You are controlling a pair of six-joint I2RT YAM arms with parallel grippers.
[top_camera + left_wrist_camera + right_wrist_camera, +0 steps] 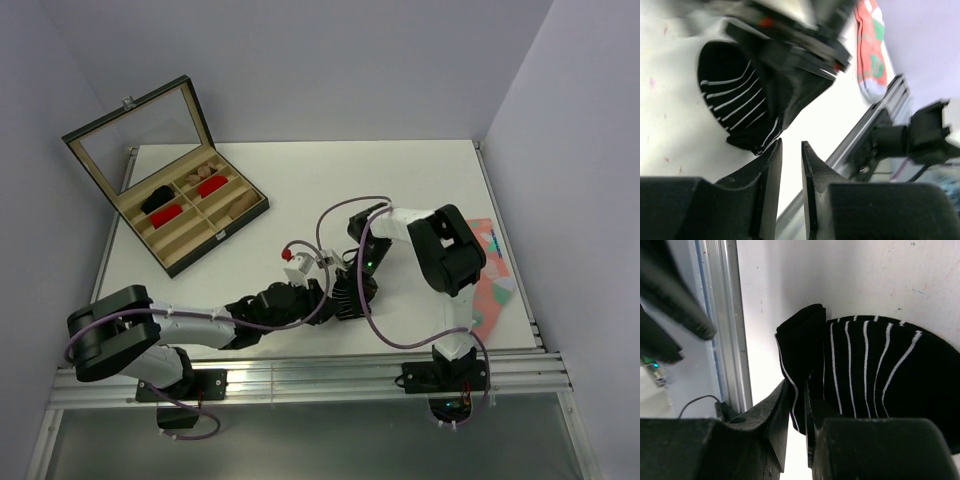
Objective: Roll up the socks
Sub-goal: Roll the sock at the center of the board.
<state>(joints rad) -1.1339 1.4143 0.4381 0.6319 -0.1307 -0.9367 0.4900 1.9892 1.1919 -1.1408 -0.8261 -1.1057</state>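
A short black sock with thin white stripes (875,365) lies on the white table near the front rail, partly folded over at one end. My right gripper (799,385) is shut on that folded edge, with fabric pinched between its jaws. In the left wrist view the same sock (732,95) sits under the right gripper's dark body. My left gripper (791,144) is just beside the sock's near corner; its jaws stand a narrow gap apart with only bare table showing between them. From above, both grippers meet at the table's front centre, left (322,293) and right (353,292).
A coral-pink patterned sock (490,270) lies at the right edge of the table. An open wooden box (150,235) with a raised glass lid stands at the back left, holding red rolled bundles (168,213). An aluminium rail (300,375) runs along the front edge.
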